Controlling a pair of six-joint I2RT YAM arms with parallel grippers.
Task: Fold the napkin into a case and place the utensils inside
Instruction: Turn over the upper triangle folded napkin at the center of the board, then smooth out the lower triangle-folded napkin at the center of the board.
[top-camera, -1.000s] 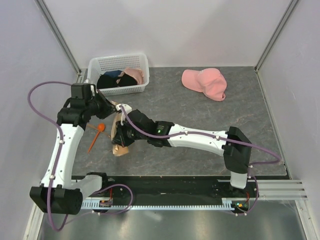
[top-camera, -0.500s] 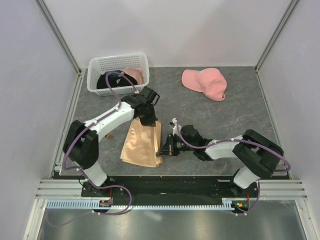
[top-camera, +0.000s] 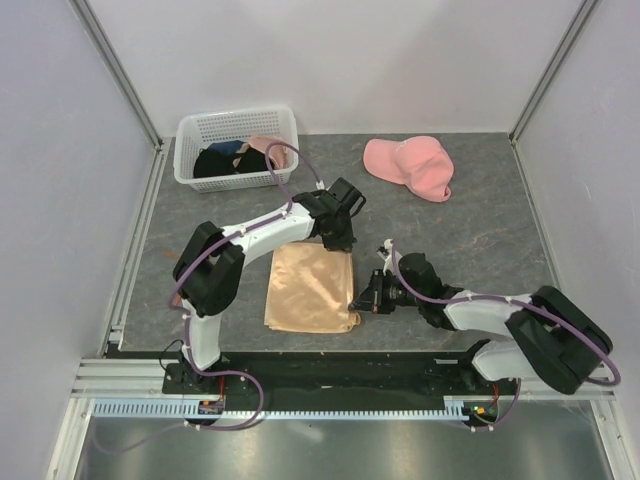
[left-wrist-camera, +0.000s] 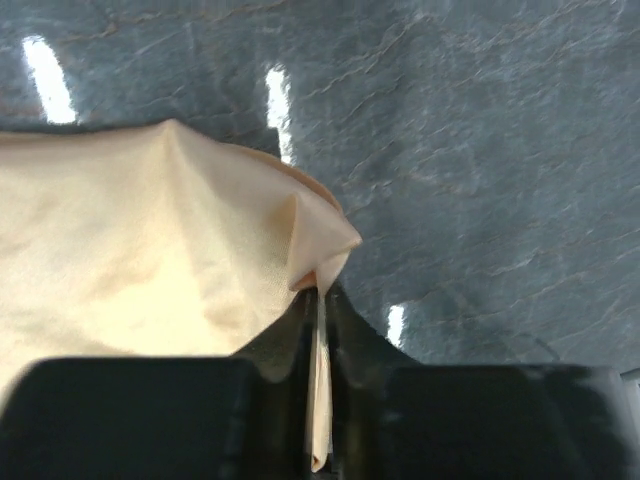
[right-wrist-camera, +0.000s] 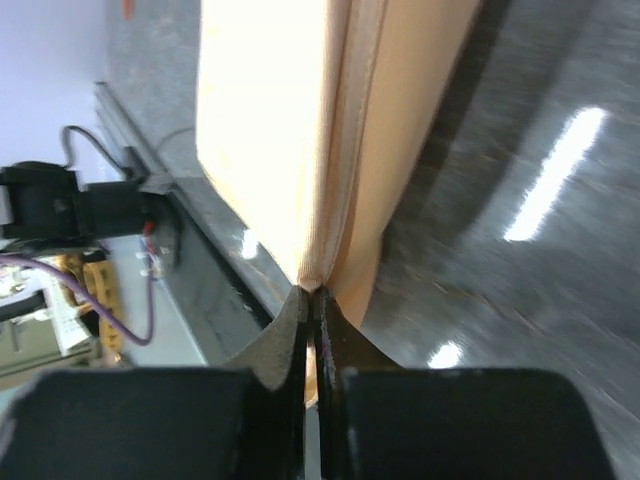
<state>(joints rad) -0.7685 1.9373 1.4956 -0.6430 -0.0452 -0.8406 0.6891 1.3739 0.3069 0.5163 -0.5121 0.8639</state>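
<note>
The grey tabletop (top-camera: 480, 230) filled the middle of the top view. The napkin (top-camera: 308, 288) lay doubled and flat at its lower centre. The left fingers (top-camera: 342, 243) were clamped on the napkin's upper right corner, and the right fingers (top-camera: 360, 302) pinched its lower right edge.

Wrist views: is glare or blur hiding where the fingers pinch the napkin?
Left wrist: sharp; white light streaks on the table, none across the napkin corner pinched in the fingers. Right wrist: cloth washed out bright at upper left, background soft, pinched edge readable. Top external: even light, nothing washed out.
</note>
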